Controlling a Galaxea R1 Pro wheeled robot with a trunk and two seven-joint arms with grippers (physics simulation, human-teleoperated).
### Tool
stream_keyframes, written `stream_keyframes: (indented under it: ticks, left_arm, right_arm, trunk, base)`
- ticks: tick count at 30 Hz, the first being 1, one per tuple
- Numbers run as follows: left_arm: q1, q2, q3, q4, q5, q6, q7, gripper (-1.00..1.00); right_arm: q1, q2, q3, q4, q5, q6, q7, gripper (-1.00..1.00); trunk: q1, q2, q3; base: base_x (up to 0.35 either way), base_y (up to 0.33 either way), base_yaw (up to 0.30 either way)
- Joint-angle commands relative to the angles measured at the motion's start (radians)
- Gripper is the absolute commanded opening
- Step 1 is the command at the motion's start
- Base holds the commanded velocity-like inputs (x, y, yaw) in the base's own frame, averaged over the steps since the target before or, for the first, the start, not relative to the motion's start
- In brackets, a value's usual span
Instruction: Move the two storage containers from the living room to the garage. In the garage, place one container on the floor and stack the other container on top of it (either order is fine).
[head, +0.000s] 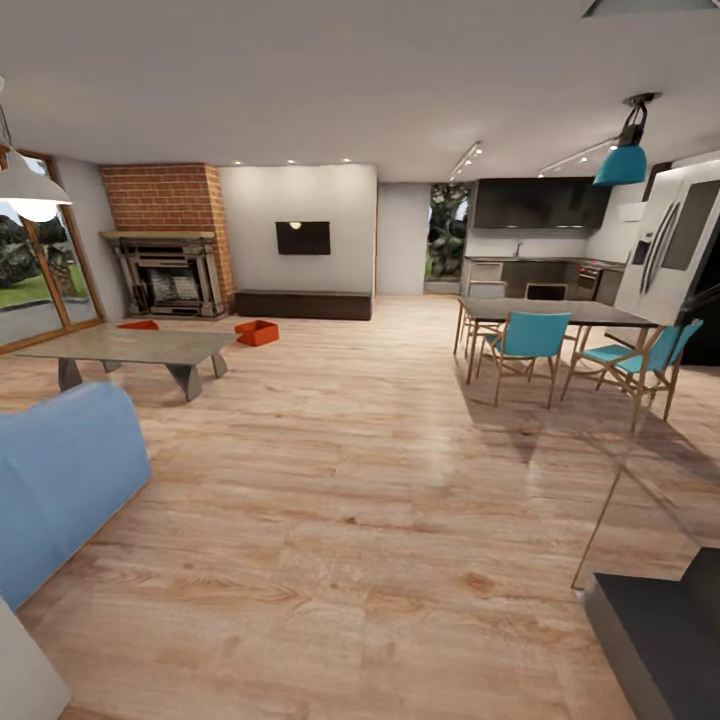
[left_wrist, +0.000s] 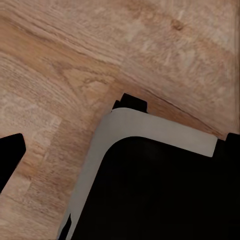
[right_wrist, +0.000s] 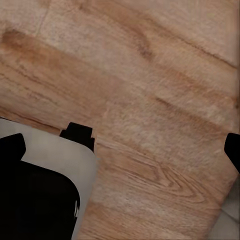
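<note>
Two storage containers sit untouched at the frame's middle left by the fireplace; nothing moved yet. Both my claws hang released, empty.

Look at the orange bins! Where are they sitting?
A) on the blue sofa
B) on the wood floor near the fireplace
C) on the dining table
B: both storage containers rest on the light wood floor in front of the brick fireplace.

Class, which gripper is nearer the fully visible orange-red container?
Left, probably: the container lies far ahead, left of centre; left gripper and right gripper both hang over wood floor, well short of it.
</note>
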Motion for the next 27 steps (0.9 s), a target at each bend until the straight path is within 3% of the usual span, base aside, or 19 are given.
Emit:
stream_keyframes:
  ticks: [1,12,27]
  left_arm:
    - [0.000,0.000,0.005,-0.002,0.004,0.006,0.000,1.00]
    - [0.000,-0.002,0.005,-0.002,0.003,0.006,0.000,1.00]
    - [0.000,0.000,0.004,-0.002,0.004,0.006,0.000,1.00]
  right_arm:
    - [-0.001,0.001,0.008,0.003,-0.010,-0.004,0.003,1.00]
    - [-0.001,0.001,0.007,0.003,-0.012,-0.001,0.002,1.00]
    - [-0.001,0.001,0.007,0.003,-0.012,-0.001,0.002,1.00]
  trunk:
    - [0.001,0.000,-0.001]
    - [0.001,0.000,-0.001]
    - [0.001,0.000,-0.001]
  base:
    - [0.324,0.000,0.000]
    - [0.324,0.000,0.094]
    - [0.323,0.000,0.006]
